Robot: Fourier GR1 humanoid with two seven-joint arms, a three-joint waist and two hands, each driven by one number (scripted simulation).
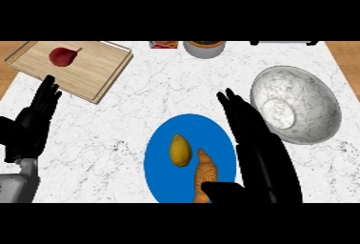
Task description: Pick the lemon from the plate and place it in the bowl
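Nearest: right hand (265, 159) comes in bottom right, fingers straight and together, pointing away, holding nothing. It covers the right rim of the blue plate (160, 174) and sits between the plate and the bowl. Its thumb lies across the near end of an orange-brown item (205, 172); can't tell what that is.

Lemon (181, 150) is on the plate, left of centre, lying free, just left of the orange-brown item. Can't tell if the two touch. Hand is not on the lemon.

Left hand (29, 126) rests at the left edge, fingers up and relaxed, holding nothing.

Further back: marbled bowl (313, 93) on the right, close to the right hand's fingers. Wooden cutting board (95, 71) far left, with a red fruit (63, 56) on it.

Far edge of the white marble bench (105, 133): small red box (163, 45), grey pot (205, 49), dark object (285, 42), all partly cut off.

Count: 1 lemon, 1 plate, 1 bowl, 1 board, 1 red fruit.
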